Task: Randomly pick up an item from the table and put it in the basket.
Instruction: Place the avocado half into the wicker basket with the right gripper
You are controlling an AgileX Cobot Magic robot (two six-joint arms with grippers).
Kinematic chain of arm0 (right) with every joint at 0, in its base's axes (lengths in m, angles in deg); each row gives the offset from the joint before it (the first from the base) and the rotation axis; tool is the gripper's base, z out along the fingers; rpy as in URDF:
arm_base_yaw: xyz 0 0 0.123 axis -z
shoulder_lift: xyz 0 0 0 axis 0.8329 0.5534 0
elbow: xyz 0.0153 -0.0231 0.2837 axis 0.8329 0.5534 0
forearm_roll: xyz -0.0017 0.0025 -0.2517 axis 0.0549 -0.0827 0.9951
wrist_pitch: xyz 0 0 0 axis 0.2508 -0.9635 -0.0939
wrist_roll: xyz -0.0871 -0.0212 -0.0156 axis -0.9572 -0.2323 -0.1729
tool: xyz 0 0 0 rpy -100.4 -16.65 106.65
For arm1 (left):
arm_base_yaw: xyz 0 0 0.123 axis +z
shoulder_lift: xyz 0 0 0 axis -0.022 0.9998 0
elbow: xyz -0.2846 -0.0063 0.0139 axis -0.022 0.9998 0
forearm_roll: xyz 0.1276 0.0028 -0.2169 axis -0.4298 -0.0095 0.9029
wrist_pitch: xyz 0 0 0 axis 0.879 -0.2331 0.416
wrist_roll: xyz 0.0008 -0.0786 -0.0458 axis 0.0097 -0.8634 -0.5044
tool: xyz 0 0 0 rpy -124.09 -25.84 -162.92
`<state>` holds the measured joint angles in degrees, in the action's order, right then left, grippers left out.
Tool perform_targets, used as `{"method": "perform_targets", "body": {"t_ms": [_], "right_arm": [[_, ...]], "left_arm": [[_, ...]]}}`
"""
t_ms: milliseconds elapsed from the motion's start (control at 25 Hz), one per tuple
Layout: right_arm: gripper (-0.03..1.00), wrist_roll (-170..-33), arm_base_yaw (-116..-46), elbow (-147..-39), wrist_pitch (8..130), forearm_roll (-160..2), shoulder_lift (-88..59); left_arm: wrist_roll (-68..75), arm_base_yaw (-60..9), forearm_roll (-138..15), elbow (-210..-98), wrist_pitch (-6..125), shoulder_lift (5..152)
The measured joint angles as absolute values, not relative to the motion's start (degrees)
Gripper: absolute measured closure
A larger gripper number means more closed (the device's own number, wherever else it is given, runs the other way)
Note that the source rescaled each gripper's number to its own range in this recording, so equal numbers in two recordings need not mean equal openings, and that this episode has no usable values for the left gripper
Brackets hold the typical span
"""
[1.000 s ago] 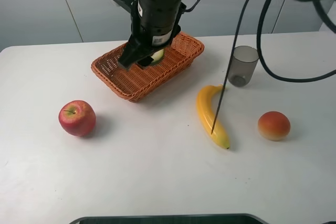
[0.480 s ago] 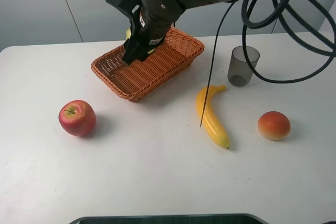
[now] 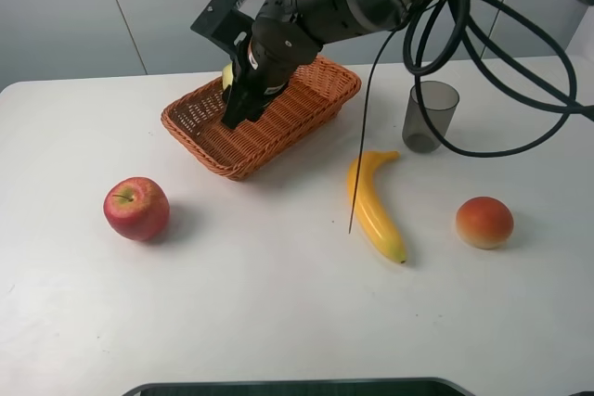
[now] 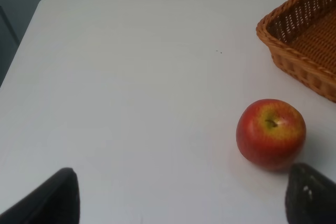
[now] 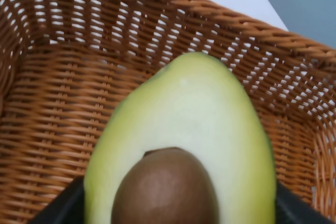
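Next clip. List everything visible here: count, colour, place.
table: 1, white, under everything
basket: 1, orange-brown wicker, rear left of centre
avocado half: 1, pale green with brown pit, held over the basket floor
apple: 1, red, front left of basket
banana: 1, yellow, right of basket
peach: 1, orange-red, far right
cup: 1, grey, behind banana
left gripper: 1, black, open, near apple
right gripper: 1, black, shut on avocado half, in basket
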<state>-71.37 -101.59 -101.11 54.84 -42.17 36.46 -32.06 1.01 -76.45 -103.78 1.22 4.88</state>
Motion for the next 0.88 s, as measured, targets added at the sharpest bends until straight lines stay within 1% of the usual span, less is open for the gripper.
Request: {"method": "perform_targets", "body": {"t_ms": [40,120,160,200,280,480,720,880], "right_arm": [[0.59,-71.4,-101.6,-101.1,54.9,-42.2,36.5],[0.15,-71.4,-101.6,-101.1,55.1,-42.2,36.5],[0.05,-71.4,-101.6,-101.1,55.3,-42.1,36.5],[0.01,-71.4,-101.6,-101.1,55.3,-42.1,36.5],[-0.02,-71.3,-101.6,-101.1,55.3,-42.1,36.5],[-0.03,-70.7,-101.6,-101.1,53.2,-45.0,35.6],[-0.03,-70.7,-100.9,-101.1,43.4,-54.4,31.3],[-0.03,-70.8,-98.6,-100.0,38.4,-60.9,27.4]], "left_arm": [[-32.1,1.0,-76.5,-103.8,1.2,4.9],[-32.1,1.0,-76.5,-103.8,1.2,4.9],[-32.1,1.0,-76.5,-103.8,1.2,4.9],[-32.1,1.0,-76.5,-103.8,1.2,4.9],[-32.1,1.0,-76.5,-103.8,1.2,4.9],[-32.1,1.0,-76.5,-103.8,1.2,4.9],[-32.1,1.0,-76.5,-103.8,1.2,4.9],[-32.1,1.0,-76.5,-103.8,1.2,4.9]]}}
